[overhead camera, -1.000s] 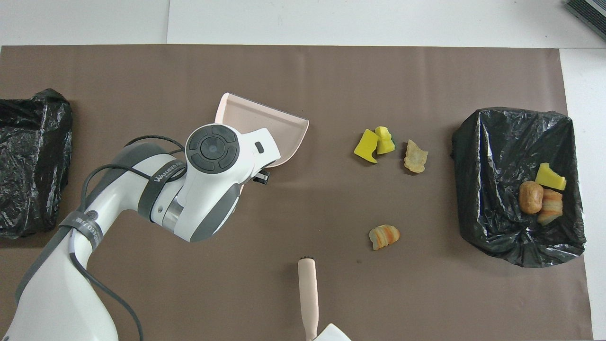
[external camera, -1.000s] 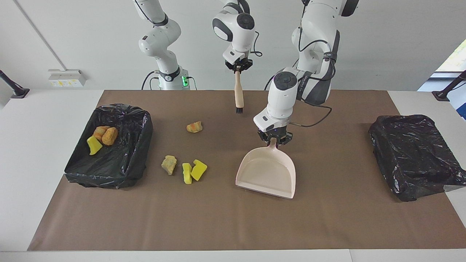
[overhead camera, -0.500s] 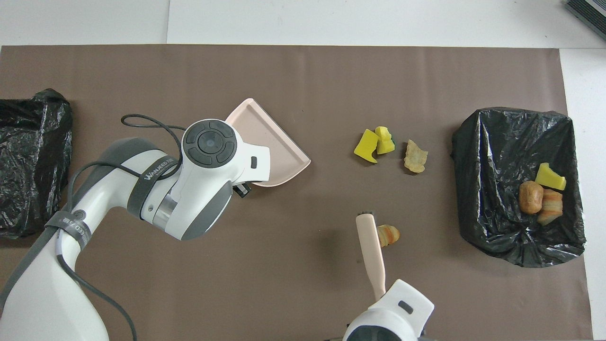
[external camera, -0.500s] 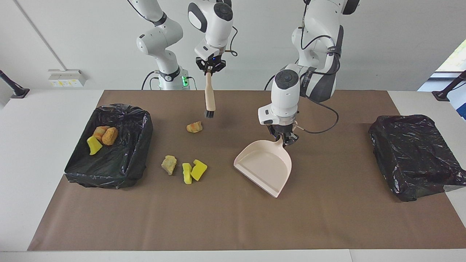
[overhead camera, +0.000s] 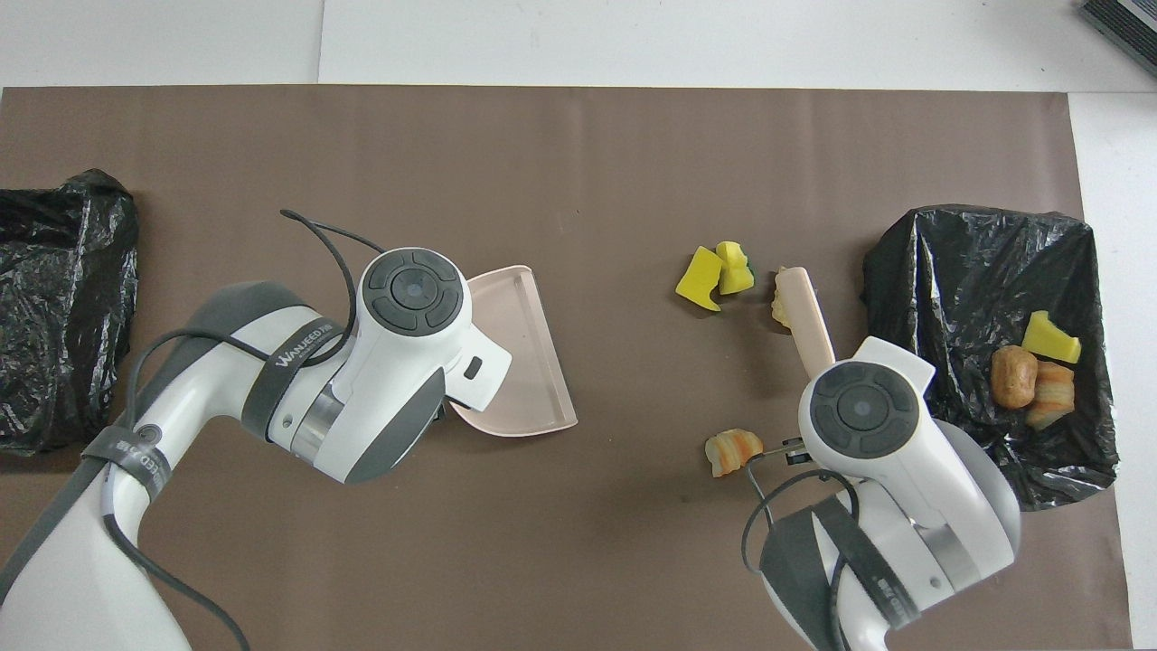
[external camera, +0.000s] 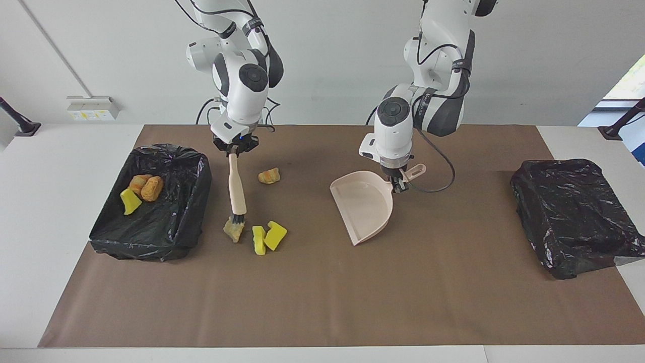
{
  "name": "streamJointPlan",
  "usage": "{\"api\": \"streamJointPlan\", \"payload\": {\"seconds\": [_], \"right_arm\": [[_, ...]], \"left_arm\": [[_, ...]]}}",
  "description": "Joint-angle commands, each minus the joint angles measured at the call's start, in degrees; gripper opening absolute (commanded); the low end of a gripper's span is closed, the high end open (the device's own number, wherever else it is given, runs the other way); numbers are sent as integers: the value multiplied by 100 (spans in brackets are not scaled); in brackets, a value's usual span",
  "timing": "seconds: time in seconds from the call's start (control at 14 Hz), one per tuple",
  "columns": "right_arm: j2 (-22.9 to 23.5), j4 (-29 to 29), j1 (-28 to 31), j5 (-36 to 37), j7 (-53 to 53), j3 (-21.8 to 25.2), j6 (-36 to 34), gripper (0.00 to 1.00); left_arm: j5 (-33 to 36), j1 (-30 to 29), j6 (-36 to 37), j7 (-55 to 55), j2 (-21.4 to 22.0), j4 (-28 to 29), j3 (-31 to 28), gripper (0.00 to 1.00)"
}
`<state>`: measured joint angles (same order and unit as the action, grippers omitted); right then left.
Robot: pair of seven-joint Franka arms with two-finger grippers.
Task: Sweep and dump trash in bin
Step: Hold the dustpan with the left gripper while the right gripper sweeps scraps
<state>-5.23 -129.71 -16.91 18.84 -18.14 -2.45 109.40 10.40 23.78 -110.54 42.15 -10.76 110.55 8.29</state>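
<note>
Gripping brush point(external camera: 237, 189) handle, my right tool point(external camera: 235, 150) clamped; facing view shows bristles on tan scrap point(external camera: 234, 229), overhead hides contact. Left tool point(external camera: 399, 182) pinches dustpan point(external camera: 364, 206) handle. Three scraps lie in bin point(external camera: 189, 212), four on tabletop point(external camera: 322, 302).

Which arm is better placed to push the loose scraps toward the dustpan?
Right. Its end effector holds the brush, bristles at the tan scrap. The left end effector holds the dustpan.
</note>
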Motion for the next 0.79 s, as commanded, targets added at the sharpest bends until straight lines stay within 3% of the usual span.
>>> {"api": "streamJointPlan", "payload": {"seconds": [0.0,0.36,0.5,0.71], "right_arm": [[811,753,424,146,-146,-89,2,0],[1040,692,680,-108,-172,-116,458,0],[1208,718,750,-686,-67,-124,661,0],[1199,745,401,-1565,195,-177,644,0]], "left_arm": [[94,276,-134,205,539,713,-3,0],[33,373,-195,135,540,732,-3,0],[33,311,-222,144,531,793,-3,0],[15,136,-292,144,469,741,-12,0]]}}
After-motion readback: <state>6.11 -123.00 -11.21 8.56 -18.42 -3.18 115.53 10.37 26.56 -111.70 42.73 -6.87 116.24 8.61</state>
